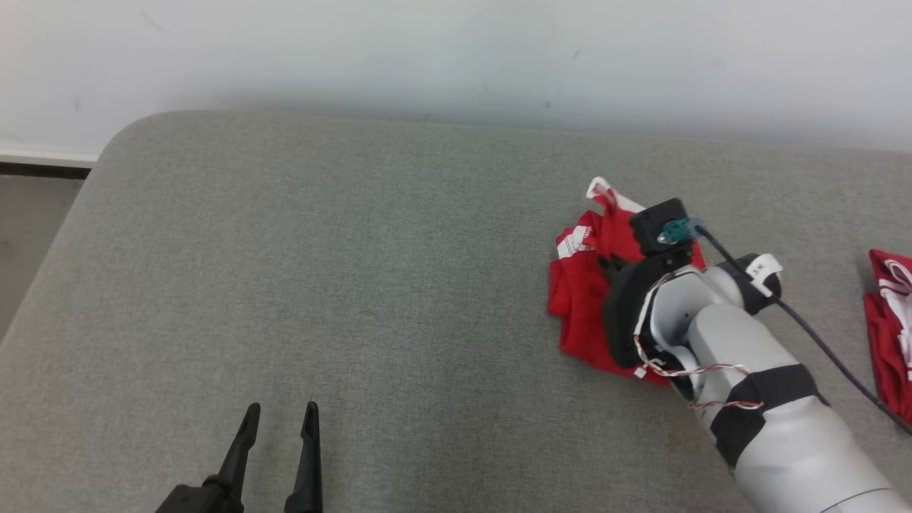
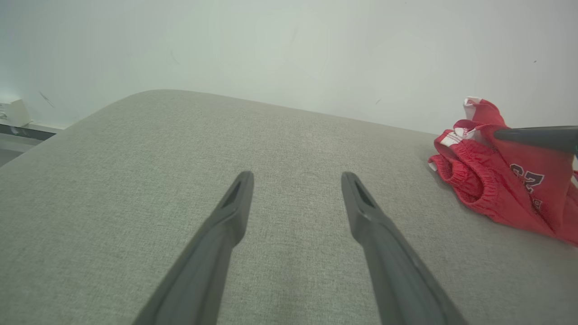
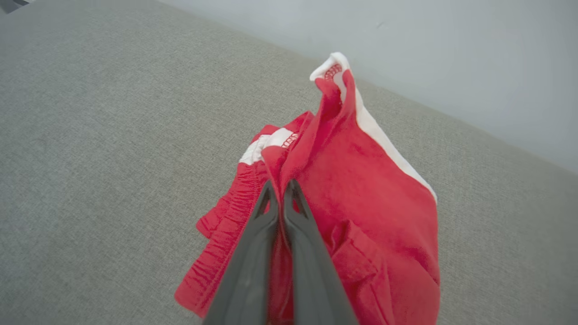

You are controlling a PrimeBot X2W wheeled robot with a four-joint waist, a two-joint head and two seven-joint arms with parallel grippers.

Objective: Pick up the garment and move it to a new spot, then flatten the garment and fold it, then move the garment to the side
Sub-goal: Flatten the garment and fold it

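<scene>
The garment is a pair of red shorts with white trim, crumpled on the right part of the grey padded surface. My right gripper reaches down onto it from the lower right. In the right wrist view that gripper is shut on a raised fold of the red cloth, whose white-edged corner peaks up beyond the tips. My left gripper hovers open at the lower left, far from the shorts. The left wrist view shows its fingers spread, with the garment off to the right.
A second red and white piece of clothing lies at the right edge of the surface. A pale wall runs along the back edge. The surface's rounded corner and the floor are at the left.
</scene>
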